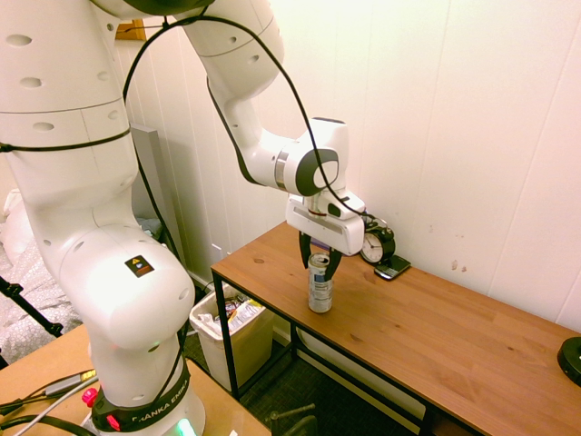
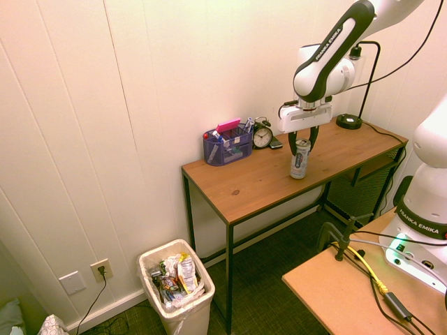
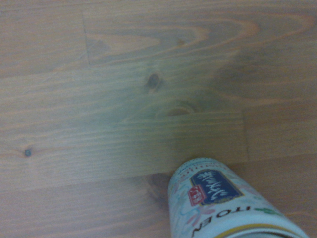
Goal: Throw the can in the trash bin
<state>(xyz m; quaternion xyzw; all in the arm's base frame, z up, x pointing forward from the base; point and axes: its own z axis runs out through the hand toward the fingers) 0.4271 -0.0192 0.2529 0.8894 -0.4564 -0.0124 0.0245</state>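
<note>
One can [image 1: 319, 283] stands upright on the wooden table [image 1: 436, 331], near the front edge. The gripper [image 1: 320, 258] is lowered over its top, with one dark finger on each side of the upper part of the can; the fingers are spread only a little wider than the can, and I cannot tell if they already touch it. The can's base rests on the wood (the wrist view shows its blue and white label from close by). The trash bin [image 2: 176, 293] stands on the floor beside the table's end, with rubbish in it. Behind the can, against the wall, is a black alarm clock [image 1: 375, 244], and further along a blue organiser [image 2: 228, 145].
</note>
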